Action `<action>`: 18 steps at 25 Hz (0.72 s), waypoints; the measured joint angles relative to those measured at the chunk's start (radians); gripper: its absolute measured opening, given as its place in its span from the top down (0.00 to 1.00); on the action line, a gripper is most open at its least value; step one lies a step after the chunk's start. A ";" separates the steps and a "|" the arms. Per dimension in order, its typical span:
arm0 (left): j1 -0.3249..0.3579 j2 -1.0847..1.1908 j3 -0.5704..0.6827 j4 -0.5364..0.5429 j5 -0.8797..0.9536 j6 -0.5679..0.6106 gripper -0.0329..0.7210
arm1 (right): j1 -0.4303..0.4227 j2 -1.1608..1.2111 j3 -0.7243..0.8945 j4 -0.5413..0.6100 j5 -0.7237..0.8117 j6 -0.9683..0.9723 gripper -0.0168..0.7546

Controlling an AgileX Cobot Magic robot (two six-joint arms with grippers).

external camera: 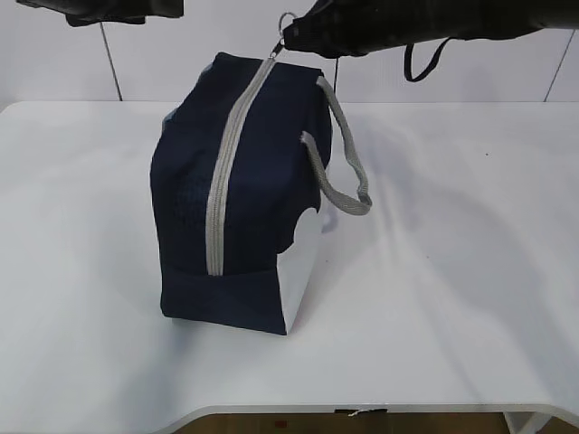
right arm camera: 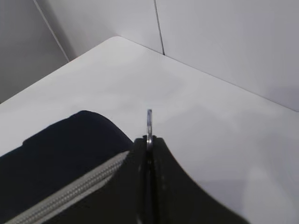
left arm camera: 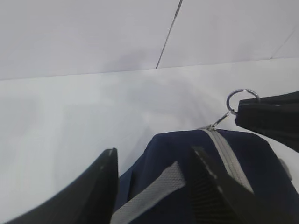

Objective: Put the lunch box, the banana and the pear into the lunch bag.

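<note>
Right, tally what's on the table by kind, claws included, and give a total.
Bag: 1, zipped shut
Strap handles: 2
Ring pull: 1
Claws: 2, left claw open over a handle, right claw shut on the ring pull
Fruit or box in view: 0
Total: 6

A bare lab-style test bench: a plain white rounded-edge table (external camera: 470, 298) backed at 12 o'clock by seamed white wall panels (external camera: 226, 54).

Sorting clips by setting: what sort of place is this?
Likely a lab test bench, not a kitchen: a bare white table, plain white panel walls, and only a lunch bag handled by robot arms.
</note>
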 joint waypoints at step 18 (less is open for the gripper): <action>0.000 0.154 -0.298 -0.074 0.337 0.048 0.51 | -0.022 -0.004 0.000 -0.056 0.059 0.052 0.97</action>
